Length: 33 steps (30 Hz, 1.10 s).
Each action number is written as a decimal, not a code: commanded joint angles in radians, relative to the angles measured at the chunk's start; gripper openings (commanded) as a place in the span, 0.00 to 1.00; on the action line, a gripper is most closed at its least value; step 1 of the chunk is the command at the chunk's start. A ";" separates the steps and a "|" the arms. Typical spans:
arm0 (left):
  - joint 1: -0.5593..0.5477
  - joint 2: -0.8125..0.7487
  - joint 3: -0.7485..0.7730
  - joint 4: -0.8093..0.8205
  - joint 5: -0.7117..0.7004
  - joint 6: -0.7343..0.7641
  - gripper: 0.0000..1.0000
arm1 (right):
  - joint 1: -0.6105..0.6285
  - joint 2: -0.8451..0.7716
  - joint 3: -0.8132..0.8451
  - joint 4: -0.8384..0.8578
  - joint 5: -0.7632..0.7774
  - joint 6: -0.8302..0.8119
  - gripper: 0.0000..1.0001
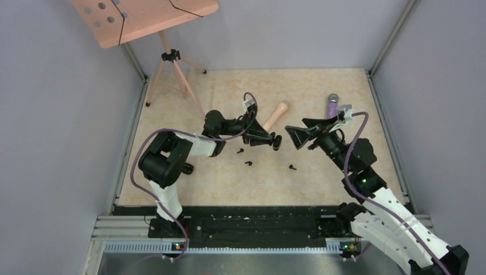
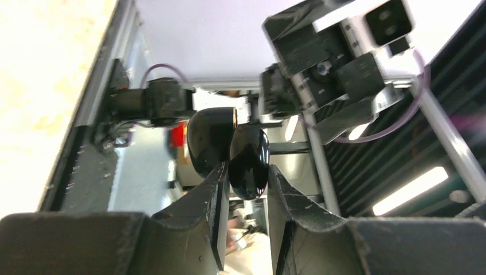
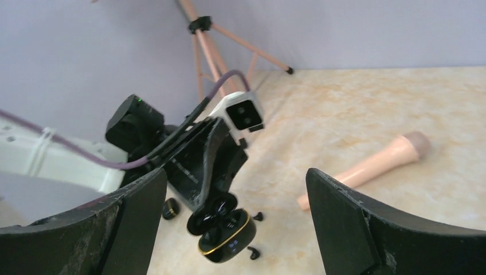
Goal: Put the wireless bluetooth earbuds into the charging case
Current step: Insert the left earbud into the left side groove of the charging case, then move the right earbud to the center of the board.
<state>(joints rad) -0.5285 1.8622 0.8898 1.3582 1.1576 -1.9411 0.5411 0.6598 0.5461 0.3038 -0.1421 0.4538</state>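
Note:
The charging case (image 3: 224,232) is a glossy black pebble with a gold rim. Its lid is open and it hangs well above the table. My left gripper (image 1: 269,139) is shut on it. In the left wrist view the case (image 2: 249,160) sits pinched between the two fingers of that gripper (image 2: 247,169). My right gripper (image 1: 301,130) stands wide open just right of the case and faces it. Nothing is between the fingers of the right gripper (image 3: 236,177). Three tiny black earbuds (image 3: 258,216) (image 3: 253,252) lie on the table beside the case.
In the top view three small black bits lie on the table in front of the grippers (image 1: 240,152) (image 1: 248,163) (image 1: 293,168). A pink microphone (image 1: 275,114) lies behind the left gripper and a purple-handled one (image 1: 332,105) behind the right. A small black-and-gold lump (image 3: 169,209) sits near the left fingers. A tripod (image 1: 172,57) stands at the back left.

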 commanded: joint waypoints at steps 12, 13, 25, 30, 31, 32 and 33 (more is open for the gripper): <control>0.027 -0.251 0.126 -1.671 -0.080 1.375 0.00 | 0.008 0.107 0.035 -0.654 0.326 -0.031 0.48; 0.029 -0.258 0.121 -1.686 -0.090 1.385 0.00 | 0.009 0.151 0.037 -0.665 0.310 -0.040 0.47; 0.060 -0.321 0.059 -1.692 -0.122 1.360 0.00 | 0.032 0.546 0.066 -0.587 0.079 -0.174 0.54; 0.060 -0.321 0.057 -1.677 -0.127 1.347 0.00 | 0.059 0.652 0.105 -0.566 0.120 -0.185 0.54; 0.060 -0.321 0.057 -1.674 -0.126 1.344 0.00 | 0.059 0.663 0.107 -0.554 0.120 -0.186 0.54; 0.061 -0.322 0.057 -1.672 -0.125 1.341 0.00 | 0.059 0.670 0.107 -0.543 0.121 -0.185 0.54; 0.060 -0.323 0.057 -1.673 -0.125 1.340 0.00 | 0.059 0.677 0.107 -0.533 0.119 -0.187 0.54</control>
<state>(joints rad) -0.4709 1.5787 0.9466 -0.3305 1.0271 -0.5999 0.5873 1.3087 0.6067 -0.2962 -0.0196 0.2893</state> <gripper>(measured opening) 0.323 0.543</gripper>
